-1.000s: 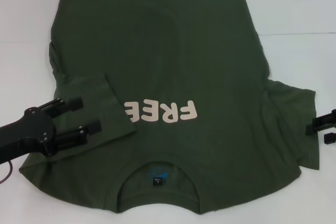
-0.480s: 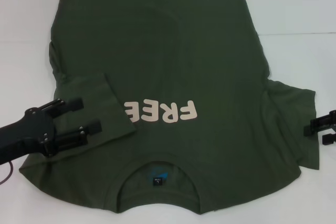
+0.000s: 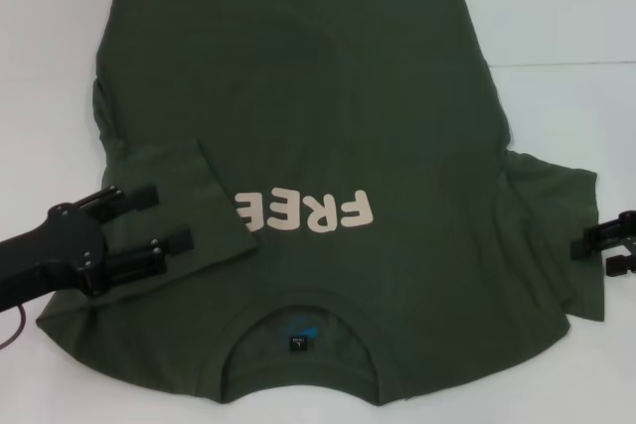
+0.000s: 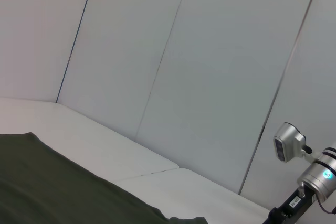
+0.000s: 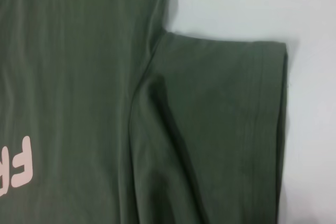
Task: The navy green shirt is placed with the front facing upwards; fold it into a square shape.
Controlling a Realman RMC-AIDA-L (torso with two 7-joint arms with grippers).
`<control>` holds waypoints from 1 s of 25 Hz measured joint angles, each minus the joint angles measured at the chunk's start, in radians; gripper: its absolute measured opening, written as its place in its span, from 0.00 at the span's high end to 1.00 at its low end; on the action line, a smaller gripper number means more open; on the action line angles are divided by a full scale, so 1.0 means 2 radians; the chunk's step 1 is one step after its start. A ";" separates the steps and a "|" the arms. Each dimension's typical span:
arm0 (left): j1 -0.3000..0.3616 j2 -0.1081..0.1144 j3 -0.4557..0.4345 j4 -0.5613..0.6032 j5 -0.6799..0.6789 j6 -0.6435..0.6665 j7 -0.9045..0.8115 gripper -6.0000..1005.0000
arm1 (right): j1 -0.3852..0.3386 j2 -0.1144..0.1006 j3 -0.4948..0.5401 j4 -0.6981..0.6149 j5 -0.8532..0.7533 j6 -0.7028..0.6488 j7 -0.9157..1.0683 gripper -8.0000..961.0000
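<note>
The navy green shirt [image 3: 318,146] lies flat on the white table, front up, with the neck and its dark label [image 3: 297,344] nearest me. The cream "FREE" lettering [image 3: 308,211] shows. The sleeve on my left [image 3: 184,201] is folded in over the front and covers the end of the lettering. My left gripper [image 3: 164,217] is open and empty well above that folded sleeve. My right gripper [image 3: 604,251] is open at the outer edge of the spread right sleeve [image 3: 556,235]. The right wrist view shows that sleeve [image 5: 226,129] lying flat.
The white table [image 3: 566,17] surrounds the shirt, with a seam line at the right. In the left wrist view the shirt's edge [image 4: 52,192] lies before grey wall panels [image 4: 210,77], and my right arm [image 4: 310,182] shows at the far corner.
The right gripper has barely moved beside the right sleeve. The left gripper has barely moved. The shirt lies as before.
</note>
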 joint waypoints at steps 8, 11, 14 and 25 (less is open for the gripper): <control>0.000 0.000 0.000 0.000 0.000 0.000 0.000 0.10 | 0.001 0.001 0.004 0.000 0.001 0.000 0.000 0.33; 0.000 0.000 0.000 0.000 0.000 0.000 0.000 0.10 | 0.001 0.002 0.004 0.001 0.001 0.001 0.000 0.33; 0.000 0.000 0.000 0.000 0.000 0.000 0.000 0.10 | 0.001 0.002 0.004 0.001 0.002 0.003 0.000 0.33; 0.000 0.000 0.000 -0.002 0.000 0.000 0.000 0.10 | 0.002 0.002 0.004 0.007 0.003 0.007 0.000 0.33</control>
